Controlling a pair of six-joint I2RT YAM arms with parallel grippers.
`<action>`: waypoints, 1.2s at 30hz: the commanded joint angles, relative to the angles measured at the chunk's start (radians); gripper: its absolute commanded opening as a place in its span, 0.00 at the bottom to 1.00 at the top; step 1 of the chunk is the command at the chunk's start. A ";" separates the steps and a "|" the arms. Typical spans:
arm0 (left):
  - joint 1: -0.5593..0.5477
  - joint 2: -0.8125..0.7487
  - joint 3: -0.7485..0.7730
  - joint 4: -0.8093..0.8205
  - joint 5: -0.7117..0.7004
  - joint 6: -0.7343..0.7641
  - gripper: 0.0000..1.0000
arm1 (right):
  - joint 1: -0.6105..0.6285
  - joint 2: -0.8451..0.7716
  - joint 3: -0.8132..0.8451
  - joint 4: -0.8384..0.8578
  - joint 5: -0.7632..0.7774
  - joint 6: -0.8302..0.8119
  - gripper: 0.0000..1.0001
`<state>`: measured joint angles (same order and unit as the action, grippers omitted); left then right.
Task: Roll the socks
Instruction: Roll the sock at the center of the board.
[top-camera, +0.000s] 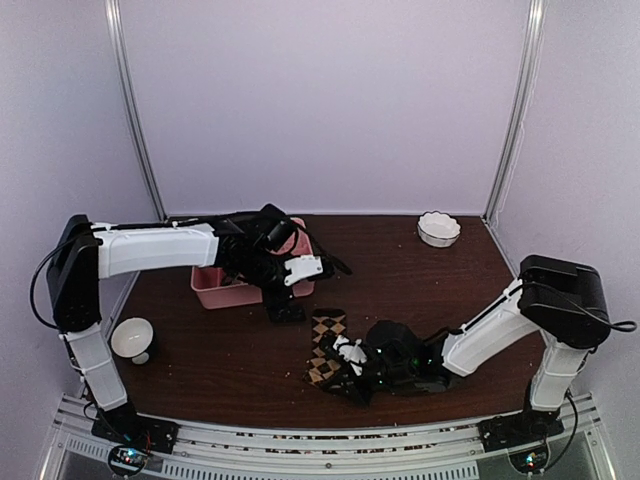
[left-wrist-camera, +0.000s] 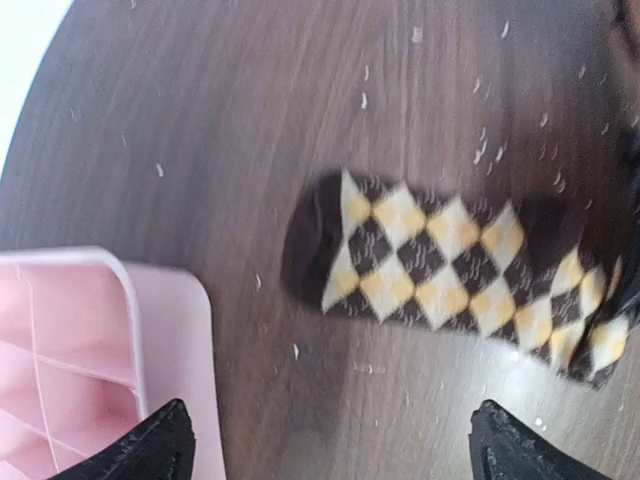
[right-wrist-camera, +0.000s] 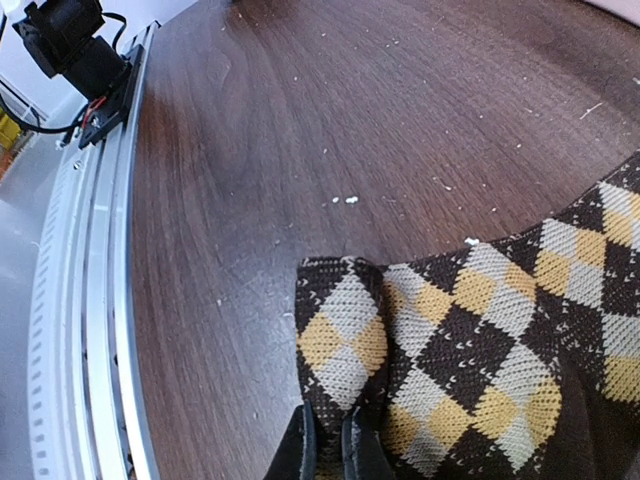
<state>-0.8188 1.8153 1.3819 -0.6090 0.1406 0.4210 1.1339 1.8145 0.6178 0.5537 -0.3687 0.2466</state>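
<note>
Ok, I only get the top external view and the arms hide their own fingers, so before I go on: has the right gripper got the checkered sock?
Observer: Yes, the right gripper is shut, pinching the checkered sock at its edge.
Operator: And the left?
Observer: The left gripper is open and empty, above the table.
Operator: Rolled yet?
Observer: The sock's other end lies flat, unrolled, a little apart from the pink tray.

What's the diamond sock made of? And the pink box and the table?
The checkered sock: soft knitted fabric, matte; stitches show and it creases. The pink tray: probably plastic, with smooth thin walls. The table: dark wood or a wood-look top, with grain lines and a slight sheen.
</note>
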 joint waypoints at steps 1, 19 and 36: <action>-0.011 -0.072 -0.089 0.064 0.211 0.126 0.98 | -0.049 0.116 -0.026 -0.318 -0.084 0.086 0.00; -0.218 -0.034 -0.307 0.163 0.256 0.390 0.62 | -0.209 0.300 -0.039 -0.288 -0.290 0.354 0.00; -0.243 0.097 -0.246 0.181 0.105 0.341 0.27 | -0.209 0.284 -0.066 -0.208 -0.323 0.449 0.00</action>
<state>-1.0573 1.8832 1.1198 -0.4179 0.2832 0.7723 0.9352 1.9835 0.6632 0.6865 -0.8028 0.6601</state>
